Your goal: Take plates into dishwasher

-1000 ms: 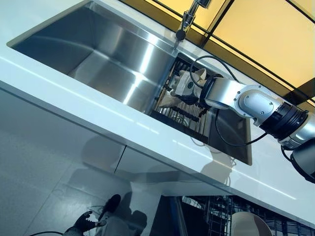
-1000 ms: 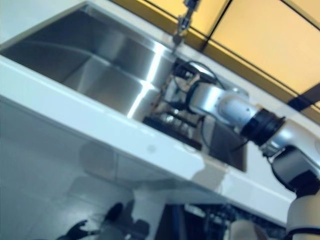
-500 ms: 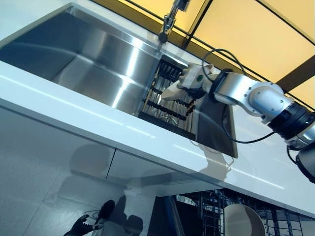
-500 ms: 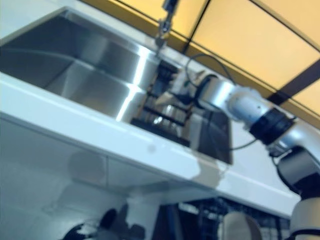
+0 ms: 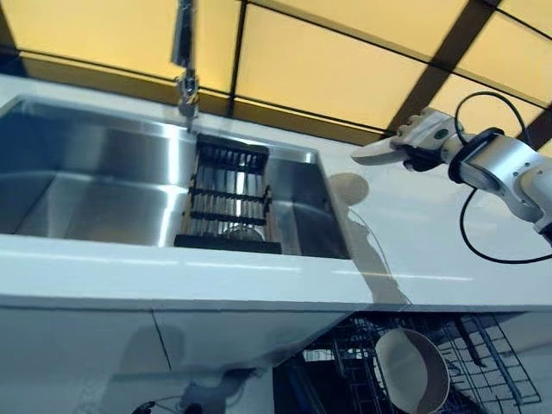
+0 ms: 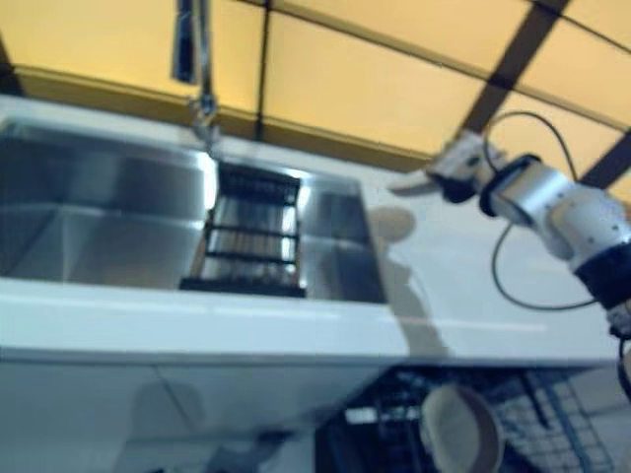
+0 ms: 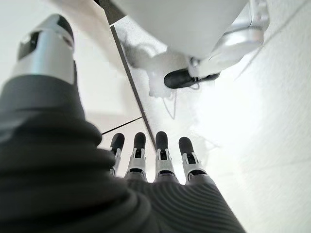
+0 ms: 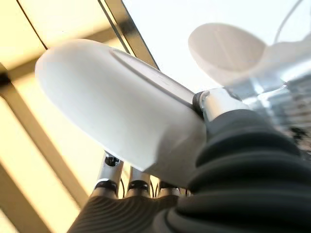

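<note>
White tabletop (image 5: 259,272) now carries nothing under the right hand (image 5: 429,138), which has lifted a plate (image 5: 378,153) out of the sink rack (image 5: 226,203), fingers clamped on it; next comes the dishwasher rack (image 5: 483,362) below. Left hand (image 7: 150,160) hangs low, fingers straight.

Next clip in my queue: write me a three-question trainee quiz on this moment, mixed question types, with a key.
1. True or false: the right hand holds a white plate above the countertop, clear of the sink.
2. Multiple choice: where is the black dish rack? A) on the countertop B) in the sink, below the faucet C) in the dishwasher.
3. Fill in: one plate already stands in the ____ rack below the counter.

Key:
1. True; the right wrist view shows fingers and thumb pinching the plate.
2. B.
3. dishwasher.

The left hand is idle, fingers straight, low by the floor.
</note>
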Robot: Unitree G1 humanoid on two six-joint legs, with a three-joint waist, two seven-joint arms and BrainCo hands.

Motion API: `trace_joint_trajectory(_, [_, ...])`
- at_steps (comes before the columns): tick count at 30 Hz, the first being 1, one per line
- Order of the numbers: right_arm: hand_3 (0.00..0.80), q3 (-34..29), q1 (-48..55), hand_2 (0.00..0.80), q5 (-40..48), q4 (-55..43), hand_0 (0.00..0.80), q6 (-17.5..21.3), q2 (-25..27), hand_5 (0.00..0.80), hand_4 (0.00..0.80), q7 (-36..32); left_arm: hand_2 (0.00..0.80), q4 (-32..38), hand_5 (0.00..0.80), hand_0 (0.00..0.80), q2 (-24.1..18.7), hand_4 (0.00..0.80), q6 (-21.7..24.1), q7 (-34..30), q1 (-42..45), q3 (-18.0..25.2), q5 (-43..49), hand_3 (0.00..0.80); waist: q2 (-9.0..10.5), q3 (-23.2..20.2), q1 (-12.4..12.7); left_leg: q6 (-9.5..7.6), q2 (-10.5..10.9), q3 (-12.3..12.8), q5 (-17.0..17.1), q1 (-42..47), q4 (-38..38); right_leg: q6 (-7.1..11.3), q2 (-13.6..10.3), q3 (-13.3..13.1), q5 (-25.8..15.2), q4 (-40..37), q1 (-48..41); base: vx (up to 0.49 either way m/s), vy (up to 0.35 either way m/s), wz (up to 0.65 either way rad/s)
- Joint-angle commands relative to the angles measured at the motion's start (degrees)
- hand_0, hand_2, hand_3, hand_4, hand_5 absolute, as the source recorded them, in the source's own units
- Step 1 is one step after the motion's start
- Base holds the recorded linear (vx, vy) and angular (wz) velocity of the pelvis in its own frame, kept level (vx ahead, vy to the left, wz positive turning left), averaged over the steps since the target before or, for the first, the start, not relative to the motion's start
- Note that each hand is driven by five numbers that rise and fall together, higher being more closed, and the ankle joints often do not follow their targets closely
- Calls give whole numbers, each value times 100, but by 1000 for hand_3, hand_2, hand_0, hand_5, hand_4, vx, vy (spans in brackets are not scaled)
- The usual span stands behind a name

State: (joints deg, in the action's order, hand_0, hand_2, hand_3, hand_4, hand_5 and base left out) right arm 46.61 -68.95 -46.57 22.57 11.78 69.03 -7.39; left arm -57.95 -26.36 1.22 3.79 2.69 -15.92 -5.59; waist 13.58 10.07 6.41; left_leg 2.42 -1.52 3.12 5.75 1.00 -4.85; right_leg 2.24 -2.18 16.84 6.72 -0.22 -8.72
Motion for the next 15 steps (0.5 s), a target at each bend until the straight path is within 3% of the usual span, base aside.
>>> trace_joint_trajectory(1, [800, -445, -179, 800, 1204, 300, 800, -868, 629, 800, 800, 354, 0, -219, 0, 0, -49, 0, 253, -112, -93, -42, 188, 0, -14, -358, 0, -364, 158, 80, -904, 480, 5, 648, -37, -433, -760, 15, 366, 28, 9, -31])
trace_joint_trajectory(6, [800, -1229, 570, 800, 2430, 352, 800, -1045, 865, 800, 800, 558, 0, -232, 0, 0, 30, 0, 285, -220, -121, -61, 143, 0, -176, -434, -197, -386, 181, 194, -947, 544, 26, 658, -34, -608, -779, -26, 360, 24, 3, -28])
trace_joint_trajectory(11, [800, -2943, 2315, 800, 3818, 532, 800, -1159, 1077, 800, 800, 846, 0, -235, 0, 0, 101, 0, 357, -381, -89, -29, 249, 0, -397, -472, -495, -414, 155, 394, -1010, 595, 50, 690, -48, -817, -804, -39, 402, 4, -29, -22])
trace_joint_trajectory(15, [800, -4118, 3498, 800, 4304, 663, 800, -1091, 1186, 800, 800, 909, 0, -311, 0, 0, 94, 0, 412, -485, -41, -27, 288, 0, -482, -477, -672, -433, 141, 516, -1043, 589, 81, 704, -57, -926, -809, -3, 481, -9, -32, -23])
